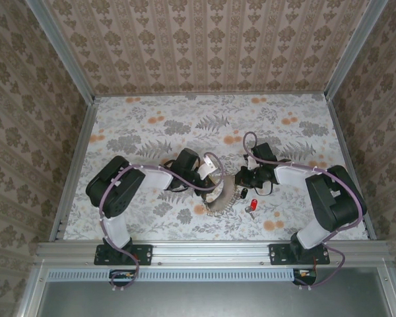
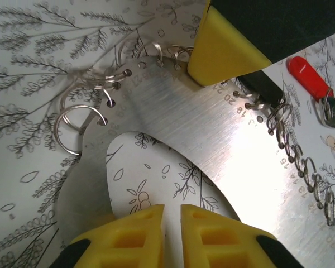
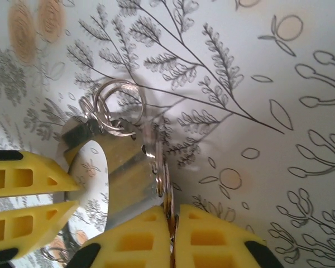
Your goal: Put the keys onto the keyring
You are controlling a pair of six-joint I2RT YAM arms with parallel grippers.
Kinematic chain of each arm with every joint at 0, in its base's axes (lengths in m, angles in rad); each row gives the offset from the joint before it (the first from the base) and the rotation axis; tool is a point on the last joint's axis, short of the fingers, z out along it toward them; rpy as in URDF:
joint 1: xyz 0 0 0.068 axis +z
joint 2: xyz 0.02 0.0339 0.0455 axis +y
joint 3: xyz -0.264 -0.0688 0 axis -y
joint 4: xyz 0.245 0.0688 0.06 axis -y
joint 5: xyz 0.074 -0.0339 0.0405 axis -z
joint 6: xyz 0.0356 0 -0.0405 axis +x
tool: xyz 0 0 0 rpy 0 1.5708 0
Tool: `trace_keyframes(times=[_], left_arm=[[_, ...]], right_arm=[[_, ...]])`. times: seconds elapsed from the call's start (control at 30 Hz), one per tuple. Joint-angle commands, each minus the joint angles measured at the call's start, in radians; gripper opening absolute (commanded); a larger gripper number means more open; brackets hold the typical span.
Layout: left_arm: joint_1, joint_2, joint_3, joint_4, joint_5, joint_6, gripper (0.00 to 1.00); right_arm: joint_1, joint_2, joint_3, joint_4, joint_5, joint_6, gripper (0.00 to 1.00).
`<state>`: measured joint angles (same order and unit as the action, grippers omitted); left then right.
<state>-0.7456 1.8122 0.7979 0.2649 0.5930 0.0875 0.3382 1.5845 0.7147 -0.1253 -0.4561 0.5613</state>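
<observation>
My left gripper point(image 2: 172, 209) is slightly open over the hole of the keyring point(image 2: 212, 145), a curved metal plate carrying small split rings point(image 2: 78, 125); my right gripper point(image 3: 172, 211) is pressed together on its rim. The red key point(image 2: 307, 75) lies loose on the table point(image 2: 33, 44) just beside it

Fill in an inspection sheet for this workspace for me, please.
Surface: floral cloth, flat.
Job's things: curved metal plate lined with split rings; red key on the cloth, apart from it; black key at its edge.
Clutter: nothing seen.
End effectors: left end effector slightly open over the plate's hole; right end effector shut on its ringed edge.
Cables: purple cables in loose loops.
Surroundings: patterned walls, metal frame.
</observation>
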Motion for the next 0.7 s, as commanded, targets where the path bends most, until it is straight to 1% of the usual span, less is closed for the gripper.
trace_keyframes(times=[0.0, 0.07, 0.13, 0.23, 0.3, 0.43, 0.5, 0.6, 0.67], left_arm=[[0.028, -0.093, -0.052, 0.103, -0.009, -0.046, 0.19], [0.045, -0.141, -0.083, 0.141, -0.022, -0.062, 0.22], [0.067, -0.201, -0.11, 0.171, -0.048, -0.087, 0.26], [0.114, -0.277, -0.159, 0.228, -0.071, -0.155, 0.34], [0.153, -0.31, -0.17, 0.225, -0.075, -0.213, 0.38], [0.213, -0.305, -0.166, 0.196, 0.013, -0.261, 0.39], [0.222, -0.281, -0.17, 0.208, 0.043, -0.278, 0.39], [0.227, -0.223, -0.157, 0.226, 0.117, -0.311, 0.39], [0.227, -0.181, -0.139, 0.233, 0.142, -0.346, 0.38]], right_arm=[[0.003, -0.05, -0.02, 0.038, -0.019, 0.003, 0.05], [-0.001, -0.069, -0.027, 0.06, -0.031, 0.003, 0.03], [-0.004, -0.086, -0.036, 0.092, -0.048, 0.005, 0.03], [-0.005, -0.111, -0.051, 0.149, -0.076, 0.002, 0.02], [-0.005, -0.127, -0.065, 0.2, -0.094, -0.006, 0.02], [-0.005, -0.159, -0.098, 0.299, -0.102, -0.029, 0.02], [-0.005, -0.162, -0.105, 0.337, -0.113, -0.042, 0.02], [-0.003, -0.161, -0.113, 0.387, -0.141, -0.057, 0.02], [-0.001, -0.163, -0.126, 0.422, -0.145, -0.06, 0.02]])
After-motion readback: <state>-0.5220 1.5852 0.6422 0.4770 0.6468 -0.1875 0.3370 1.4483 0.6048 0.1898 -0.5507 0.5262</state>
